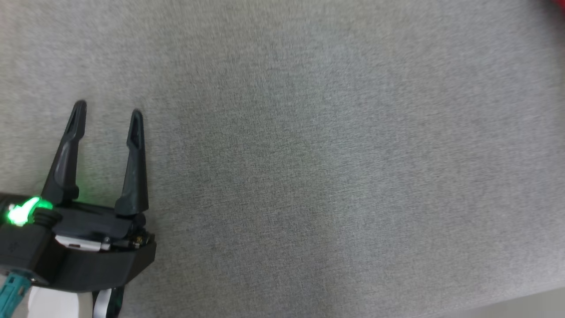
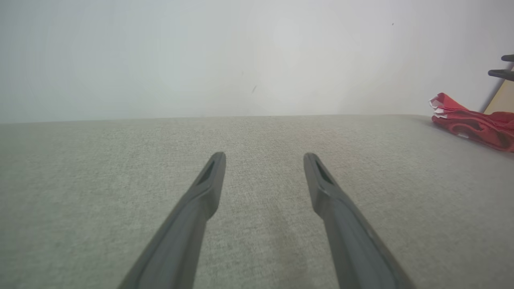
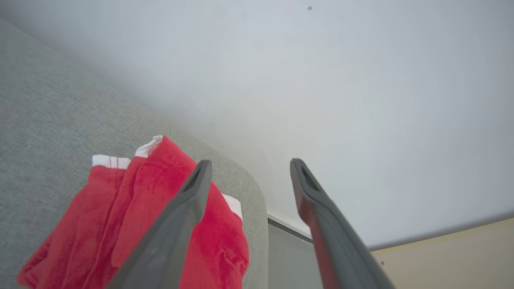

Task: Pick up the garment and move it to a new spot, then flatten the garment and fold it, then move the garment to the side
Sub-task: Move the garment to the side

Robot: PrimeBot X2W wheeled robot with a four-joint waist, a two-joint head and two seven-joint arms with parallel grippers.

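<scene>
Beneath and to the left of the right claw, as its own wrist view has it: one red garment with white trim, bunched and creased, lying on the grey fabric-covered desk close to the desk's rounded corner. Right claw: two long dark fingers spread wide, nothing between them; the left finger crosses over the garment in that view, and contact cannot be told. Beyond the right claw's tips: pale wall; to the right of the right finger, a tan upright panel. Left claw: fingers likewise spread, empty, held over bare grey fabric, with a green light glowing at its base. Ahead of the left claw: open desk surface running to the same pale wall. Far to the right of the left claw, well apart from it: the garment again, a low red heap near the desk edge, and just above it the two dark fingertips of the right claw, standing apart from each other.
</scene>
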